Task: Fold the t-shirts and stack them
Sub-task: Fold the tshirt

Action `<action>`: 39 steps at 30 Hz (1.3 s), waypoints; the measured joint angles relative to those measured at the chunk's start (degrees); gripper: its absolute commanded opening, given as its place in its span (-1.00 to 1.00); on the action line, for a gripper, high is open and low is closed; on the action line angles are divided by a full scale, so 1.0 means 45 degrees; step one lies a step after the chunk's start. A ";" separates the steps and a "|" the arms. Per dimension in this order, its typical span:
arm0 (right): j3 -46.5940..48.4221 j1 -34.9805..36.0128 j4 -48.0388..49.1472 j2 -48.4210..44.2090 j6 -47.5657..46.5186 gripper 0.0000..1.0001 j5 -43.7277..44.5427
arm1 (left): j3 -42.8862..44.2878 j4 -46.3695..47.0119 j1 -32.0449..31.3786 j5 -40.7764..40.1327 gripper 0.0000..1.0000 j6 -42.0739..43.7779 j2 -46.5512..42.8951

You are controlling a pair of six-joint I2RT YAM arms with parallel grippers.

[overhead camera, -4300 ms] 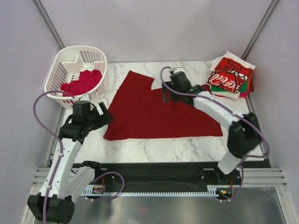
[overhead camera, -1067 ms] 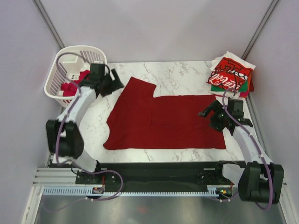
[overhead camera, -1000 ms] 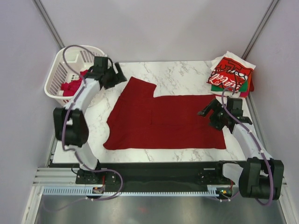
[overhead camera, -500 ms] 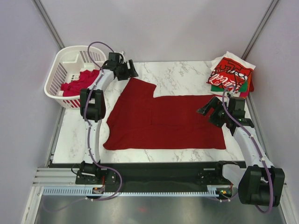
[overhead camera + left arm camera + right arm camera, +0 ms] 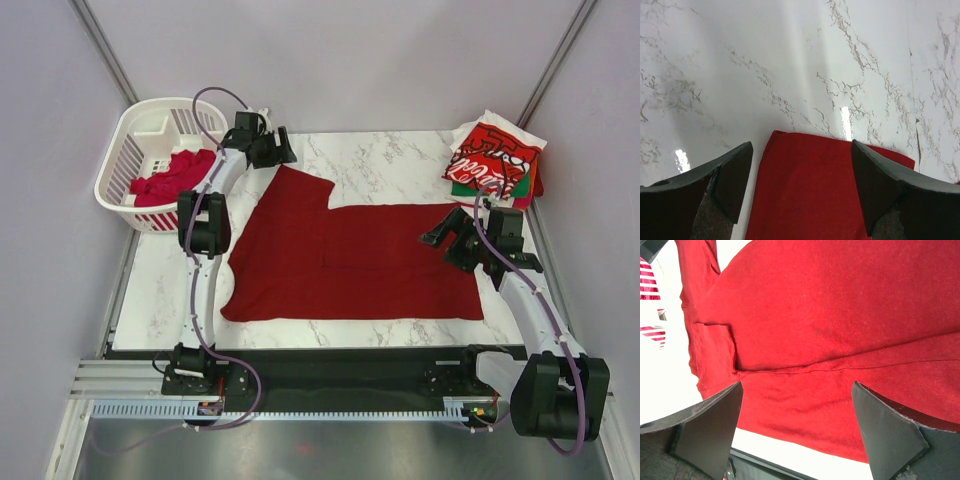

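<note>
A plain dark red t-shirt (image 5: 340, 260) lies spread flat on the marble table. My left gripper (image 5: 281, 149) is open just above its far left sleeve corner (image 5: 805, 190), fingers (image 5: 725, 180) either side of the cloth. My right gripper (image 5: 441, 233) is open and empty above the shirt's right part (image 5: 805, 315), near its edge. A stack of folded t-shirts, topped by the red Coca-Cola one (image 5: 492, 160), sits at the far right corner. More red cloth (image 5: 170, 176) lies in the basket.
A white slotted plastic basket (image 5: 140, 130) stands at the far left. Bare marble (image 5: 790, 60) shows beyond the sleeve. The table's near edge (image 5: 770, 450) lies below the shirt in the right wrist view. Grey walls enclose the table.
My left arm has swung from near the basket out to the shirt's far left sleeve corner. My right gripper has moved right over the shirt's right part. The shirt's near edge lies closer to the table's near edge than before.
</note>
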 measured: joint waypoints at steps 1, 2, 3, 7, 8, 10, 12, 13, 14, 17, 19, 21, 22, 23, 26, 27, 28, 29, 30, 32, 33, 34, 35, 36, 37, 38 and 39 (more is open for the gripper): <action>-0.0015 0.0024 0.0019 0.0010 -0.0005 0.96 -0.0005 | 0.0102 0.0029 0.0000 0.0005 0.72 0.0073 0.0092; -0.0024 0.0024 0.0044 0.0015 -0.0005 0.96 -0.0015 | 0.0131 0.0044 0.0000 -0.0005 0.71 0.0117 0.0170; -0.0058 0.0029 0.0097 0.0024 -0.0005 0.96 -0.0019 | 0.0204 0.0039 -0.0005 0.0000 0.69 0.0151 0.0282; -0.0160 0.0053 0.0141 0.0117 -0.0005 0.96 -0.0029 | 0.0559 0.0073 0.0000 0.0097 0.65 0.0194 0.0646; -0.0165 0.0073 0.0151 0.0160 -0.0005 0.96 -0.0029 | 0.0685 0.0073 0.0000 0.0189 0.61 0.0194 0.0714; -0.0165 0.0107 0.0165 0.0233 -0.0005 0.96 -0.0039 | 0.0777 0.0063 0.0000 0.0389 0.44 0.0185 0.0801; -0.0165 0.0107 0.0189 0.0257 -0.0005 0.96 -0.0049 | 0.0835 0.0107 0.0000 0.0743 0.26 0.0126 0.0928; -0.0170 0.0107 0.0199 0.0262 -0.0005 0.96 -0.0049 | 0.0835 0.0117 0.0000 0.0913 0.22 0.0078 0.0957; -0.0170 0.0107 0.0194 0.0267 -0.0005 0.96 -0.0049 | 0.0835 0.0097 0.0000 0.1054 0.22 0.0044 0.0971; -0.0170 0.0107 0.0199 0.0267 -0.0005 0.96 -0.0053 | 0.0811 0.0102 0.0000 0.1399 0.16 -0.0044 0.1030; -0.0175 0.0107 0.0204 0.0267 -0.0005 0.96 -0.0053 | 0.0777 0.0107 0.0000 0.1574 0.11 -0.0063 0.1030; -0.0194 0.0107 0.0209 0.0272 -0.0005 0.96 -0.0053 | 0.0772 0.0097 0.0000 0.1613 -0.03 -0.0068 0.1030; -0.0214 0.0107 0.0209 0.0277 -0.0005 0.96 -0.0053 | 0.0767 0.0087 0.0000 0.1608 -0.10 -0.0078 0.1030; -0.0243 0.0107 0.0214 0.0287 -0.0005 0.96 -0.0049 | 0.0743 0.0087 0.0000 0.1603 -0.18 -0.0092 0.1030; -0.0325 0.0117 0.0219 0.0340 -0.0005 0.96 -0.0044 | 0.0670 0.0063 0.0000 0.1583 -0.60 -0.0131 0.1030; -0.0345 0.0126 0.0214 0.0364 -0.0005 0.96 -0.0044 | 0.0656 0.0039 0.0000 0.1569 -0.86 -0.0141 0.1035; -0.0359 0.0131 0.0219 0.0384 -0.0005 0.96 -0.0039 | 0.0656 0.0039 0.0000 0.1549 -0.95 -0.0160 0.1035; -0.0374 0.0131 0.0219 0.0389 -0.0005 0.96 -0.0039 | 0.0656 0.0044 0.0000 0.1530 -0.96 -0.0136 0.1039; -0.0393 0.0131 0.0219 0.0398 -0.0005 0.96 -0.0034 | 0.0656 0.0039 0.0000 0.1496 -0.95 -0.0126 0.1039; -0.0398 0.0131 0.0223 0.0432 -0.0005 0.96 -0.0019 | 0.0656 0.0044 0.0000 0.1472 -0.95 -0.0117 0.1039; -0.0398 0.0131 0.0223 0.0457 -0.0005 0.96 -0.0010 | 0.0656 0.0044 0.0000 0.1467 -0.95 -0.0117 0.1039; -0.0398 0.0131 0.0233 0.0491 -0.0005 0.96 -0.0005 | 0.0656 0.0044 0.0000 0.1462 -0.95 -0.0117 0.1039; -0.0393 0.0131 0.0257 0.0525 -0.0005 0.96 0.0005 | 0.0656 0.0044 0.0000 0.1457 -0.95 -0.0117 0.1039; -0.0398 0.0131 0.0282 0.0563 -0.0005 0.96 0.0039 | 0.0656 0.0044 0.0000 0.1452 -0.95 -0.0117 0.1039; -0.0393 0.0131 0.0296 0.0602 -0.0005 0.96 0.0112 | 0.0656 0.0044 0.0000 0.1452 -0.95 -0.0117 0.1039; -0.0393 0.0131 0.0296 0.0622 -0.0005 0.96 0.0204 | 0.0631 0.0049 0.0000 0.1452 -0.95 -0.0121 0.1035; -0.0393 0.0131 0.0296 0.0646 -0.0010 0.95 0.0325 | 0.0554 0.0053 0.0000 0.1452 -0.95 -0.0121 0.0981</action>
